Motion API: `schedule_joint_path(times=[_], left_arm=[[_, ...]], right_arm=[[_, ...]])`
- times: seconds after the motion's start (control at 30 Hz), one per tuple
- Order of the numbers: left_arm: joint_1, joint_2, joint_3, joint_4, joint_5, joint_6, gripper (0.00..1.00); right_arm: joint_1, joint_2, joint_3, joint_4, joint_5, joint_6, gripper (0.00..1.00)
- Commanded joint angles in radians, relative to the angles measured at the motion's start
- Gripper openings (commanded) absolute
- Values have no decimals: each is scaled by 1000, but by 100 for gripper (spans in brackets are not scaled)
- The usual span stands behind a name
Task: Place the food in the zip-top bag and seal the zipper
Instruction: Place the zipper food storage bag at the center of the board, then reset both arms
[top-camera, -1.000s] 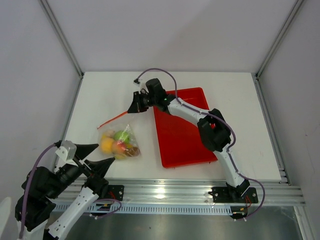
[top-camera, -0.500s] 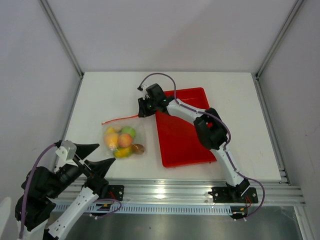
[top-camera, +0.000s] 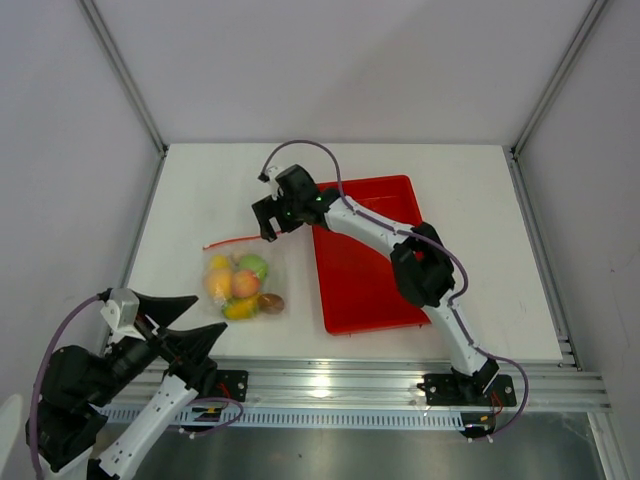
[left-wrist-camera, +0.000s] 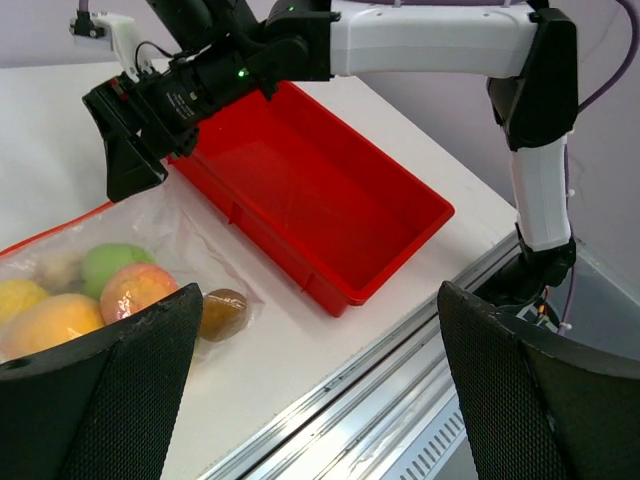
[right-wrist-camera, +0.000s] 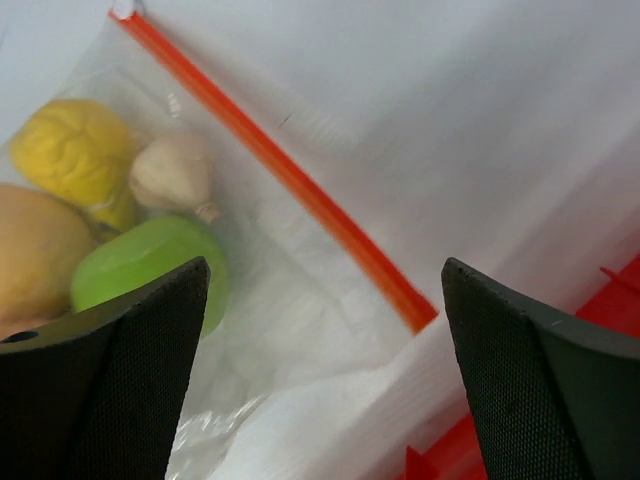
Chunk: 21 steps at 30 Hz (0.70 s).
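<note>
The toy food lies inside the zip-top bag, which rests flat on the white table left of centre, just beside the red tray but apart from it. Through the crinkled clear plastic show a green apple, a peach, a yellow piece, a small beige piece and a brown piece at the bag's tray-side lower corner. The zipper runs as one straight orange-red strip along the bag's far edge, the edge farthest from the arm bases. Whether it is pressed shut along its whole length cannot be told from here.

The right gripper hangs over the zipper's end nearest the tray, its jaws spread wide and nothing caught between them. In the right wrist view the strip's end lies between the two black fingers; whether either one touches the plastic cannot be told. The right arm reaches there across the tray's far left corner.

The left gripper sits at the near edge of the table, close to its base and near the bag, pointing toward it. Its jaws are also wide apart and hold nothing.
</note>
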Motion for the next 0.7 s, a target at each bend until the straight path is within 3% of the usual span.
schedule_joint_path(times=[0.0,0.17,0.33,0.67], left_arm=[[-4,-2,-9,9,-3,-82,99],[-4,20,-53,44,-7,-166,99],[-4,29,-153,168,17,-252,99],[-4,109,-467,611,127,-392,99]], right_arm=[[52,-218,-1,-39,88,-45,99],[75,-439,-168,-54,199,13,99],[109,-703,-478,-42,322,78,99],[179,-1300,-1103,-55,505,312,99]])
